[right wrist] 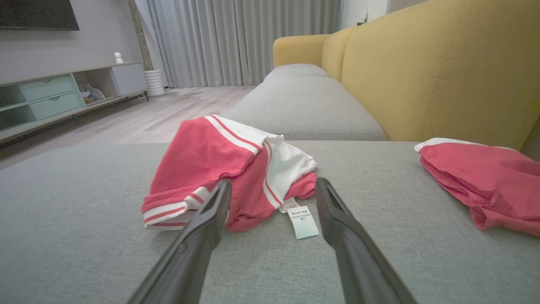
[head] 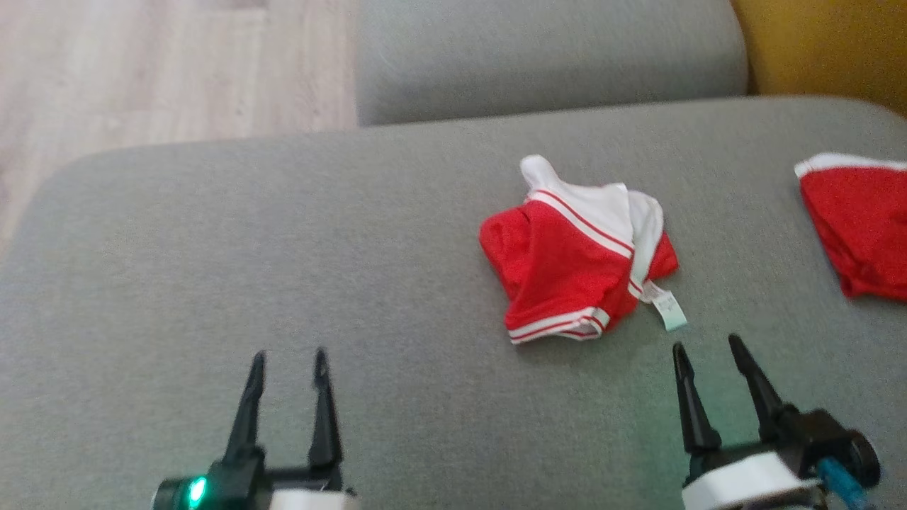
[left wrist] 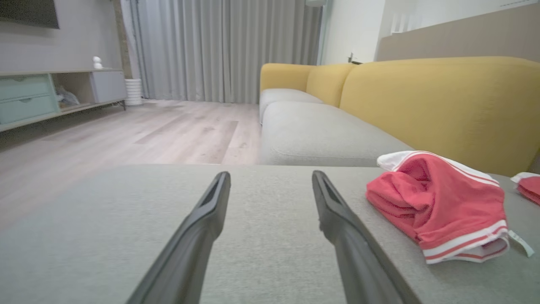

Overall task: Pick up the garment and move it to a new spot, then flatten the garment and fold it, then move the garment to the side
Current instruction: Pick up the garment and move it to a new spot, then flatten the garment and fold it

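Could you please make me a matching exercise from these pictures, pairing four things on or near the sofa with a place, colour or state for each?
Things:
1. label
2. left gripper
3. backrest
4. second garment

Descriptions:
A. yellow
B. cut off by the head view's right edge
C. open, over bare cushion
D. pale, lying at the middle garment's edge

Pairs: 1-D, 2-C, 3-A, 4-B
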